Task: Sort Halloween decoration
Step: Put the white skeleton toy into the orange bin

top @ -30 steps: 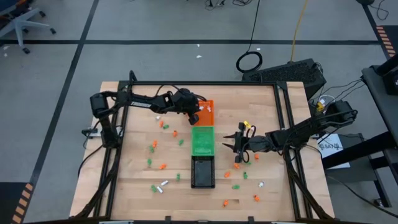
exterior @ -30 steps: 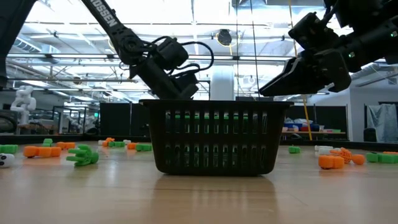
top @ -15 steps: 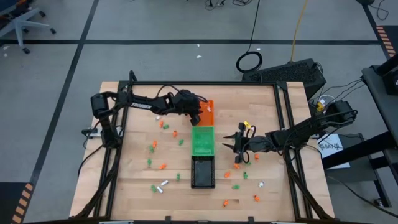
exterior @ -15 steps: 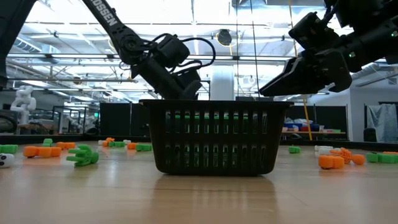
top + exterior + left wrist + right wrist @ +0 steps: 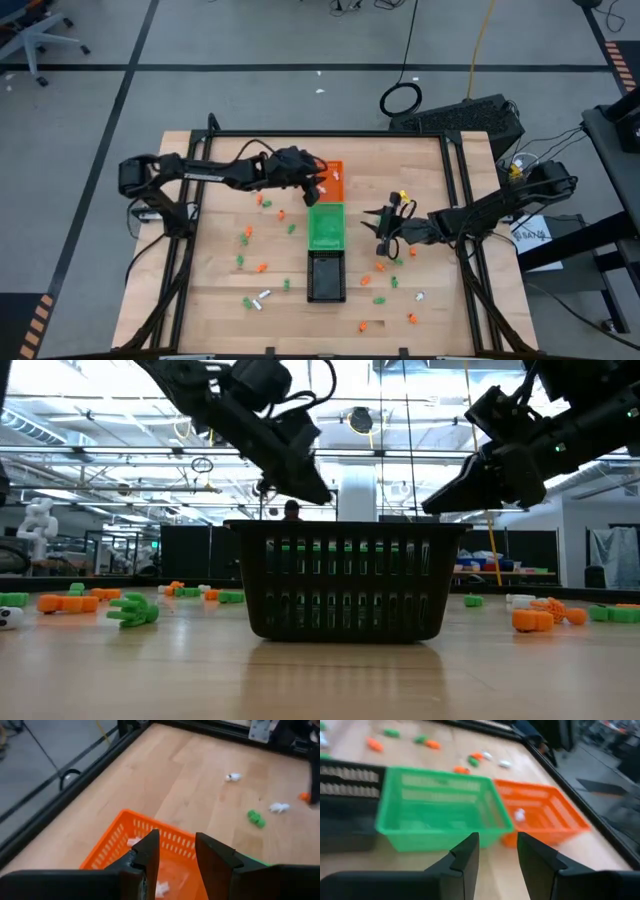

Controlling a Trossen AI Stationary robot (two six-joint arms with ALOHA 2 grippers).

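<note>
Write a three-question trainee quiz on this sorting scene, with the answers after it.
1. True or false: the green tray sits between the orange tray and the black tray.
2. Which tray is the left pincer above? A) black B) orange C) green
3. Fill in: seen from the left wrist, the trinkets already lying in the orange tray are ____ in colour.

Key
1. True; in the overhead view the three trays form one line down the table's middle.
2. B; its open fingers frame the orange mesh.
3. White.
</note>
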